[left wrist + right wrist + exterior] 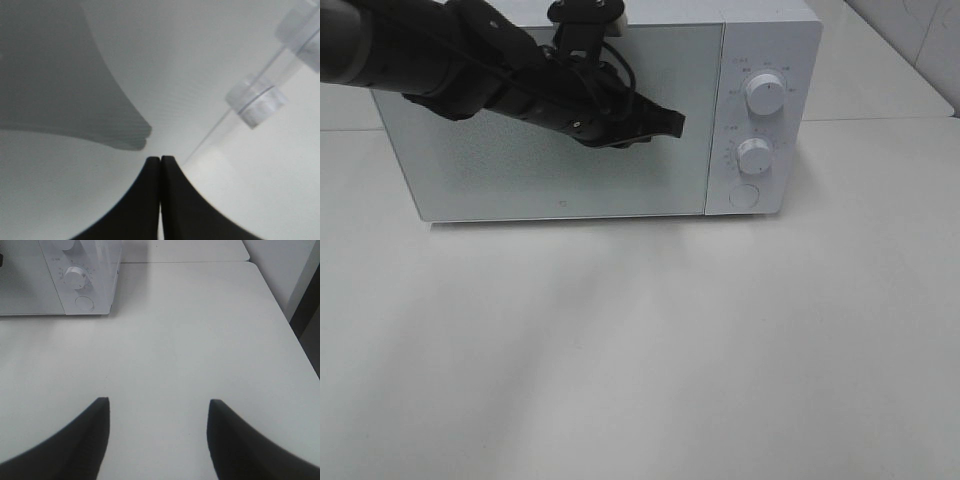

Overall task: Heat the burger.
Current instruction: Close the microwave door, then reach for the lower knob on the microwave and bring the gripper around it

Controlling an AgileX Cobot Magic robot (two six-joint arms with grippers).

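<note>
The burger is out of view. A white microwave (560,190) stands at the back of the table with its door closed. My left gripper (675,123) is shut, its tip against the door near the edge beside the control panel. In the left wrist view the two fingertips (161,165) press together with nothing between them, close to the door (150,60). My right gripper (156,407) hangs open over bare table, off to the right of the microwave (80,275).
Two white knobs (764,93) (754,156) and a round button (745,195) sit on the microwave's right panel. The white table (640,350) stretches in front of it. Its right edge (295,340) shows in the right wrist view.
</note>
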